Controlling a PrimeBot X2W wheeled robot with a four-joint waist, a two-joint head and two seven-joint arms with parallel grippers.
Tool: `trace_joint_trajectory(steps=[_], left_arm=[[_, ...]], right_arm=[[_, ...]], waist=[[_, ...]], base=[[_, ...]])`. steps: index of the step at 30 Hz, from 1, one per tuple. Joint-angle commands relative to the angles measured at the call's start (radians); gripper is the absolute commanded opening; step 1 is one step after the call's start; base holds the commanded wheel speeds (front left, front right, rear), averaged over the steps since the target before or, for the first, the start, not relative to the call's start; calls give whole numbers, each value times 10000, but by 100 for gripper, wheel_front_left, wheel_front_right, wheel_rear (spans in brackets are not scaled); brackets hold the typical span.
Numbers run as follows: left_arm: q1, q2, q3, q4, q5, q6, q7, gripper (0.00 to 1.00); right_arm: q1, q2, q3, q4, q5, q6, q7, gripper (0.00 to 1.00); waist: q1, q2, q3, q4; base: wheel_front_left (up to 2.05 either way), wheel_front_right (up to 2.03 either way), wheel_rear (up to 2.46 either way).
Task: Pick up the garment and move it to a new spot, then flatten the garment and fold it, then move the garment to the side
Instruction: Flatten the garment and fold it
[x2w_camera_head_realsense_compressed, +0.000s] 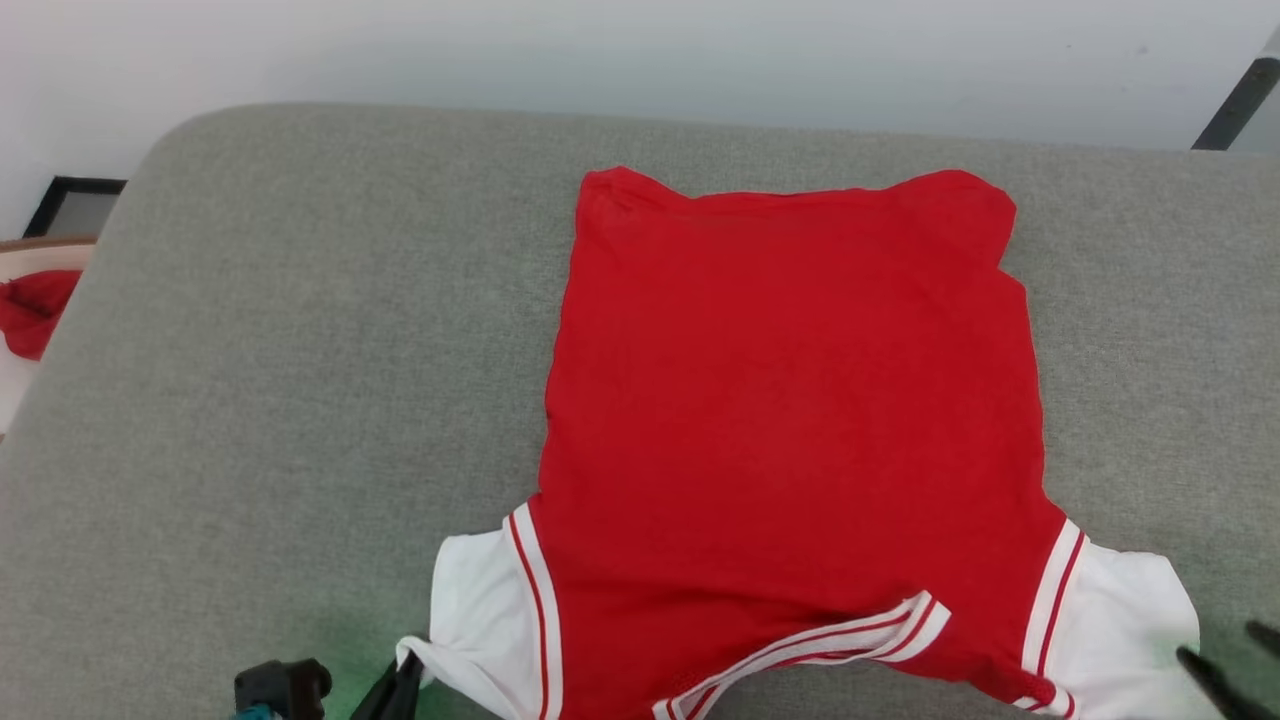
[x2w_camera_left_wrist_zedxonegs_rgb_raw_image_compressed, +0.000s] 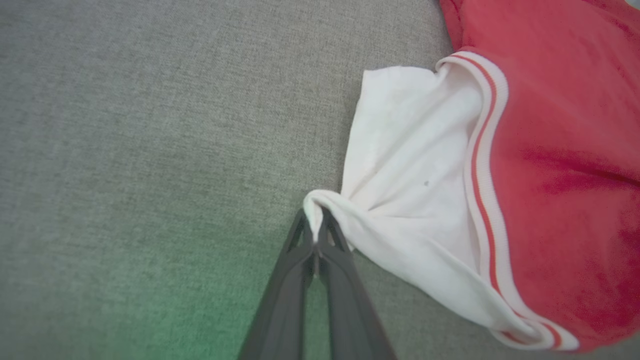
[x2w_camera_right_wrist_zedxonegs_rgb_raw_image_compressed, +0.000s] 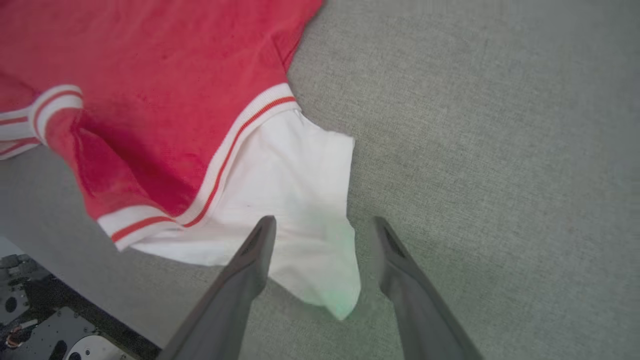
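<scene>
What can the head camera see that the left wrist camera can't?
Head camera, not the left wrist one: the whole shirt spread out, its right sleeve, the open right gripper, and a red cloth at the far left.
Left wrist camera, not the head one: a close look at how the left gripper is pinched shut on the tip of the left sleeve.
Both: the left gripper, that white sleeve, its striped trim, the shirt's red body and the grey surface.
</scene>
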Motion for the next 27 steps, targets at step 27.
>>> trace_joint_trajectory(steps=[27], left_arm=[[-2365,-1564,-1081,693,813,-970,-565,0]], right_arm=[[-10196,739,1136,5227,-830,-10,2870,100]], waist=[[0,0,2055,2067]], base=[[0,0,0]])
